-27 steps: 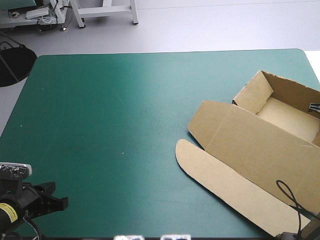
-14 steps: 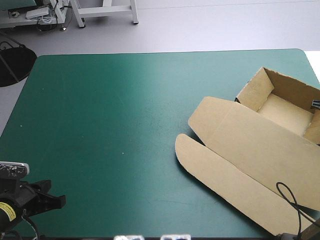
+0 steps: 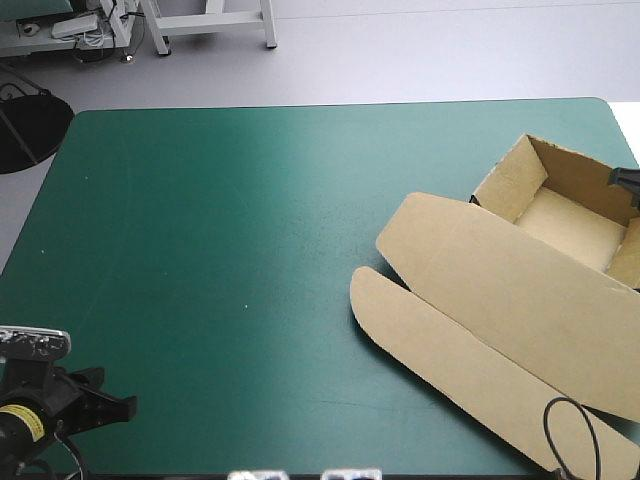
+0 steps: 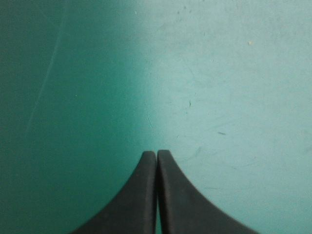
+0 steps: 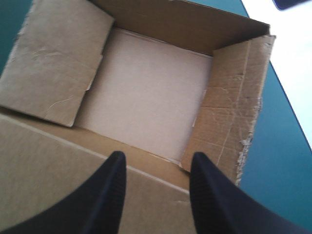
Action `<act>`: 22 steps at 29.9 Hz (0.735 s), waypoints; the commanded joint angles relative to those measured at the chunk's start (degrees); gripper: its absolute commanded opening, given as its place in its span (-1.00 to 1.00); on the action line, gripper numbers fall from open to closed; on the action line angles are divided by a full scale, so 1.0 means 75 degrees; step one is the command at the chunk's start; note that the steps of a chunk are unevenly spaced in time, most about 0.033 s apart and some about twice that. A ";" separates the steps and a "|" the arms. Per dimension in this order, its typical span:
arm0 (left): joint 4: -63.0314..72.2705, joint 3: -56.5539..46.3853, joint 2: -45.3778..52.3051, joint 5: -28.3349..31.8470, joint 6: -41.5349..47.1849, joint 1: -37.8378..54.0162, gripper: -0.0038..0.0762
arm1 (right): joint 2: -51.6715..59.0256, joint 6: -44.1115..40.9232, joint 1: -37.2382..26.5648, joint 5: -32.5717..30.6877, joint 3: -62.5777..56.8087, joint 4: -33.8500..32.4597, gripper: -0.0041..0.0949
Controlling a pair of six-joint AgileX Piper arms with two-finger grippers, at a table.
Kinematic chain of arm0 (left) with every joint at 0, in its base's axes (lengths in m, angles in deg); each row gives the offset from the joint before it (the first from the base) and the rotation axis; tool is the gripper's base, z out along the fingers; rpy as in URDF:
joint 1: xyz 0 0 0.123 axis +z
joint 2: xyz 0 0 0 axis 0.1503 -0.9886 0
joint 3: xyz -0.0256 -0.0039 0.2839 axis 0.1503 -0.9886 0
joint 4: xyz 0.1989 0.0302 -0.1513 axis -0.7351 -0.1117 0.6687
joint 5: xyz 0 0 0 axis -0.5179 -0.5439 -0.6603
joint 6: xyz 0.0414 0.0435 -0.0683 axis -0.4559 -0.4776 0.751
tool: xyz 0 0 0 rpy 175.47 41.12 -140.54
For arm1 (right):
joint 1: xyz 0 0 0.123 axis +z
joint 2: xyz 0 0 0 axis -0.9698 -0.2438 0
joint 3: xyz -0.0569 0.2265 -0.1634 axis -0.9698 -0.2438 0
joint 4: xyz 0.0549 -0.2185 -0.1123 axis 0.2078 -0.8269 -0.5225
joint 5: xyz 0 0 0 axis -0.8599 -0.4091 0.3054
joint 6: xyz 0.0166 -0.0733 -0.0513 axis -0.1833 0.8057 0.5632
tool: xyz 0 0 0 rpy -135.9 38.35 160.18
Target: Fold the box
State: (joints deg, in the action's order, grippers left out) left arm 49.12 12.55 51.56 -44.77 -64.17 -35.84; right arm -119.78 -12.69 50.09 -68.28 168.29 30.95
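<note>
The brown box (image 3: 500,290) lies at the table's right side as an open tray (image 3: 565,225) with raised walls, its lid flat toward the front edge and ending in a long rounded flap (image 3: 440,360). In the high view only the tip of my right gripper (image 3: 625,178) shows, above the tray's right wall. In its wrist view this gripper (image 5: 157,161) is open over the fold between lid and tray floor (image 5: 146,87), with nothing between its fingers. My left gripper (image 3: 115,398) is at the front left corner, far from the box, and is shut (image 4: 156,155) over bare cover.
The tray's right wall (image 5: 229,97) is close to the table's right edge (image 3: 622,125). A broad stretch of teal-green cover (image 3: 250,230) lies between the left gripper and the box.
The right gripper's tip has moved from inside the tray up toward its far right wall. The tray has shifted slightly away and right. The left gripper has hardly moved.
</note>
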 commanded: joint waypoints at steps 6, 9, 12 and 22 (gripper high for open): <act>0.0170 -0.1054 0.0585 0.0752 -0.0092 -0.0029 -0.93 | 0.2673 0.0844 0.1444 0.0155 -0.1948 0.0220 -0.94; 0.0334 -0.1315 0.1036 0.0892 -0.0262 -0.0029 -0.93 | 0.3562 0.0938 0.1899 0.0286 -0.2849 0.0220 -0.94; 0.0265 -0.1469 0.1487 0.0892 -0.0354 -0.0029 -0.93 | 0.4380 0.1088 0.2143 0.0546 -0.3785 0.0220 -0.94; 0.0317 -0.1809 0.2369 0.1252 -0.0889 -0.0029 -0.93 | 0.6153 0.1330 0.2139 0.1700 -0.6671 0.0387 -0.94</act>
State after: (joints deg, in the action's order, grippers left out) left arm 51.86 -1.92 69.87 -39.33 -70.74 -35.84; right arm -75.43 -3.54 66.13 -60.89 120.09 32.62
